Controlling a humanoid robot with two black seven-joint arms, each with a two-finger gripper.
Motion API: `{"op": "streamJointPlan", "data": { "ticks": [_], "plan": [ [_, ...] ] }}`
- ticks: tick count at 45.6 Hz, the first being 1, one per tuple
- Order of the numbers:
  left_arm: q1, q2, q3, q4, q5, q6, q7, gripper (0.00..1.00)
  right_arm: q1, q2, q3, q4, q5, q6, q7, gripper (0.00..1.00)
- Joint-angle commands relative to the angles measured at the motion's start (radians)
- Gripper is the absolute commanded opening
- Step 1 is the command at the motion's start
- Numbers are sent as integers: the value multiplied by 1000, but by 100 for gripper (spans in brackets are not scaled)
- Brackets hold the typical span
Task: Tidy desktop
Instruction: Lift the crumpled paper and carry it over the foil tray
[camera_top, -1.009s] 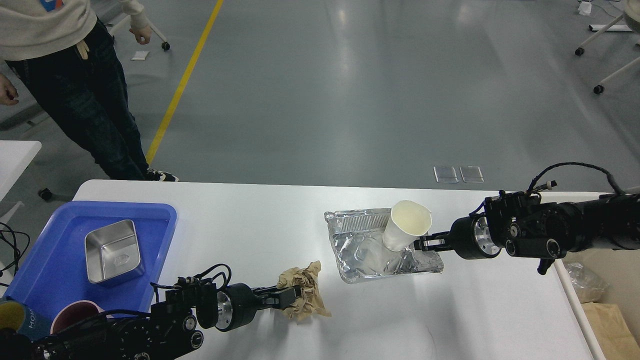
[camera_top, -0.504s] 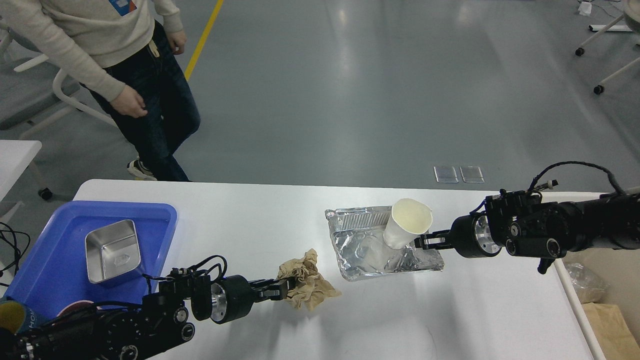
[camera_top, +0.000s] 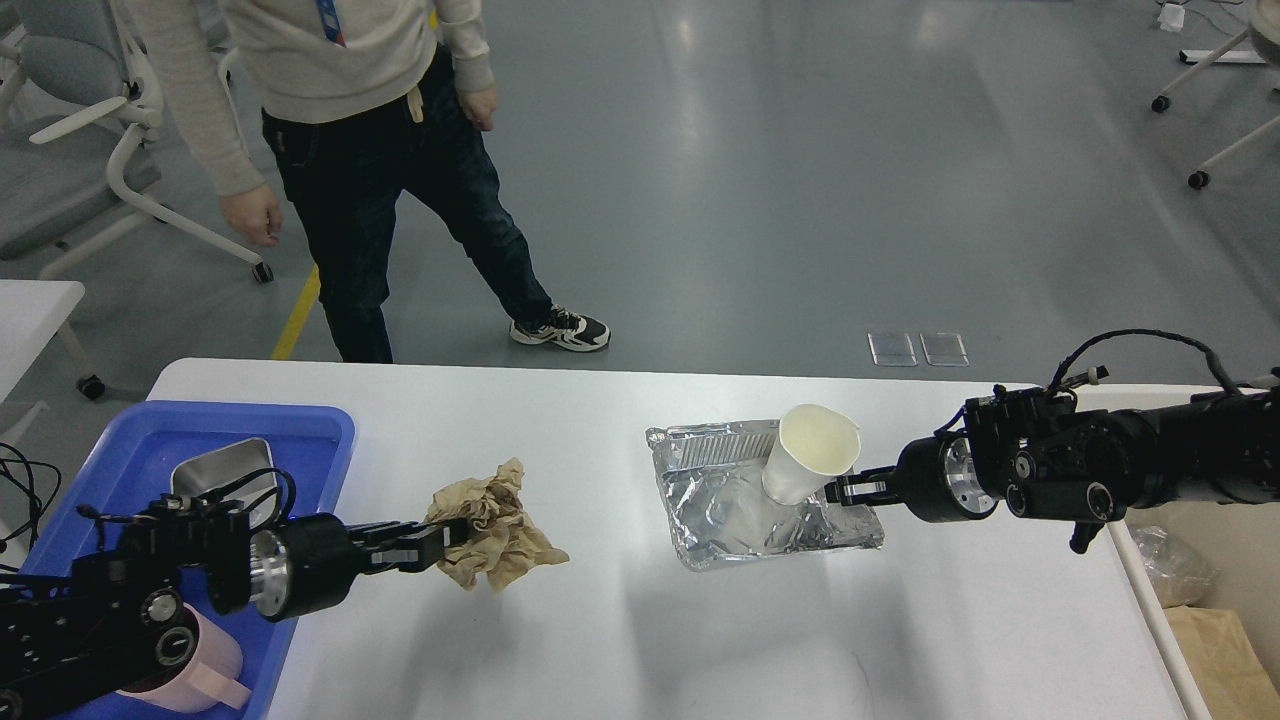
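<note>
Desktop (camera_top: 620, 640): white, rounded corners, fills lower half of head view, long axis running left-right across frame, far edge toward grey floor (camera_top: 800, 180)
Left gripper (camera_top: 455, 533) clamped on crumpled brown paper (camera_top: 495, 525), fingers pointing right; paper held just right of blue tray (camera_top: 300, 425), shadow falling on white surface below it
Blue tray on left end, holding steel square tin (camera_top: 210, 470) tilted at back and pink mug (camera_top: 200, 665) near front, both partly hidden behind left arm
Foil tray (camera_top: 720, 500) right of centre, crinkled, long axis roughly left-right, near right corner lifted slightly
White paper cup (camera_top: 810, 465) inside foil tray, tilted with mouth toward upper right, base down-left on foil
Right gripper (camera_top: 838, 488) reaching in from right, tips at lower rim side of cup and touching it; fingers too small and dark to separate, so grip on cup: cannot tell
Smaller white table (camera_top: 30, 310) corner at left edge, apart from main surface
Person (camera_top: 380, 130) in beige sweater and dark jeans standing just beyond far left edge, office chair (camera_top: 90, 130) behind
Brown cardboard box (camera_top: 1225, 640) on floor off right end
</note>
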Motion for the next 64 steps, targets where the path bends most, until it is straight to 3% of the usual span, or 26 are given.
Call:
{"op": "streamJointPlan", "data": {
  "ticks": [1,21,31,37,46,64],
  "plan": [
    [3,130,-4,-90,-1,0,1,0,1,-4,1,3,0,0,0,0],
    [3,500,-5,-227,-1,-7,-2,2,3,-5,1,3,0,0,0,0],
    [-54,549,-45,-227,-1,-40,-13,2,3,1,2,3,0,-1,0,0],
    [-158,507,-63,-225,-2,-82,-13,2,9,1,2,4,0,-1,0,0],
    [-313,263,-57,-184,-10,-148,-7,2,9,2,13,6,0,0,0,0],
    [-408,-98,-42,-57,-5,-214,-2,2,4,2,25,7,0,-1,0,0]
  ]
}}
